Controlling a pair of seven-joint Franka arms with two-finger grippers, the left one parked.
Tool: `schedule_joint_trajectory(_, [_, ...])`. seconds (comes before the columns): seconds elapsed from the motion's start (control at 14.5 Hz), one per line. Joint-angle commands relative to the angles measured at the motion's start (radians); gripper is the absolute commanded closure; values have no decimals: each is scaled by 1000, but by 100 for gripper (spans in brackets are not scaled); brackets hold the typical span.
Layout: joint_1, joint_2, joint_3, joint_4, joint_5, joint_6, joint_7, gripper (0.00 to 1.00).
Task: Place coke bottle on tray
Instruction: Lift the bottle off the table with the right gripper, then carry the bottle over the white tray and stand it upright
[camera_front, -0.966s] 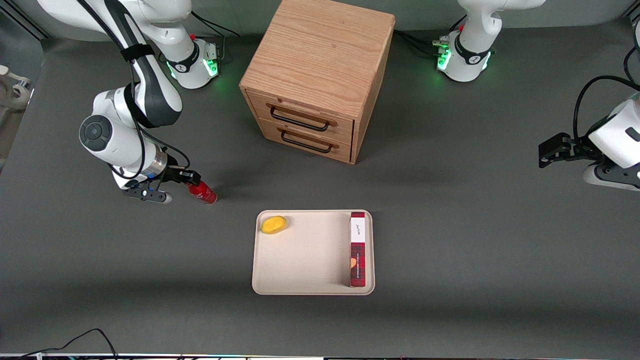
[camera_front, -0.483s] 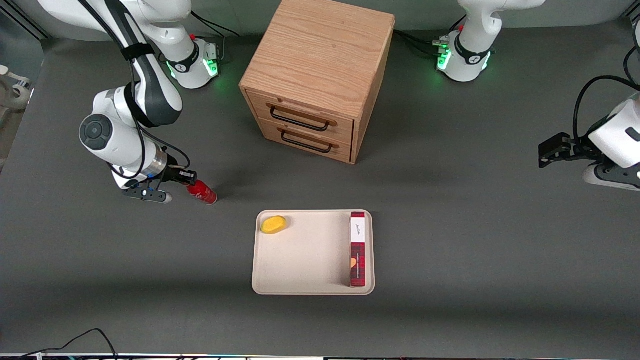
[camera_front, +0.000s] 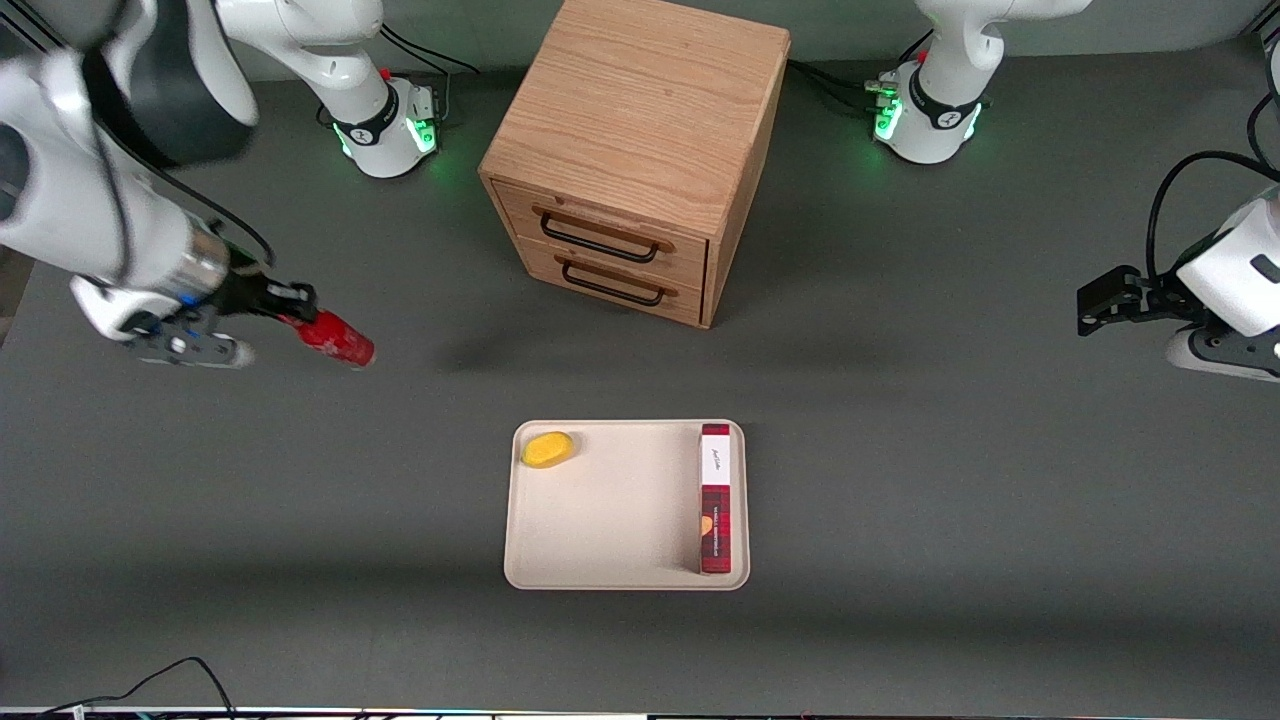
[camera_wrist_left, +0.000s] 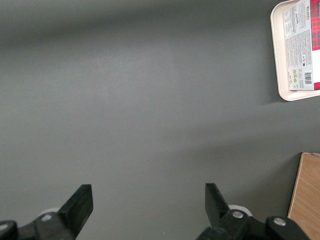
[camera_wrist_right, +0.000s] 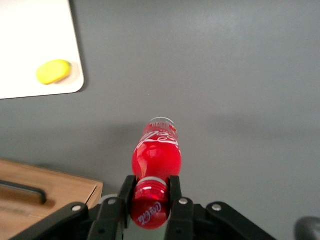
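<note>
My right gripper (camera_front: 290, 310) is shut on the neck of the red coke bottle (camera_front: 335, 338) and holds it lifted above the table, toward the working arm's end. In the right wrist view the two black fingers (camera_wrist_right: 125, 192) clamp the bottle's neck just under its red cap, and the bottle (camera_wrist_right: 156, 152) points away from the camera. The cream-beige tray (camera_front: 610, 520) lies nearer the front camera than the wooden cabinet, well apart from the bottle. A corner of the tray (camera_wrist_right: 30, 75) also shows in the right wrist view.
A yellow fruit (camera_front: 548, 449) and a long red plaid box (camera_front: 715, 498) lie in the tray. A wooden two-drawer cabinet (camera_front: 630, 150) stands farther from the front camera than the tray. The two arm bases (camera_front: 385, 125) stand beside the cabinet.
My gripper has lifted the coke bottle off the table and carried it up and outward toward the working arm's end. The tray and its contents have not moved.
</note>
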Motion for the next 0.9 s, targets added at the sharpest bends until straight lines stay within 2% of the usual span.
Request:
schedule_joint_trajectory(0.0, [9,121,8,313,-7,-196,-12,100])
schedule_joint_trajectory(0.14, [44,265,28,541,-10,-296,46,100])
schedule_joint_trajectory(0.21, [61,354,39,665,-11,-326,127,100])
schedule_joint_trajectory(0.34, [93,489,97,801,-14,-322,318,100])
schedule_joint_trajectory(0.69, [184,684,125,844,-84,-41,656,100])
schedule_joint_trajectory(0.83, [210,764,132,843,-141,67,736,100])
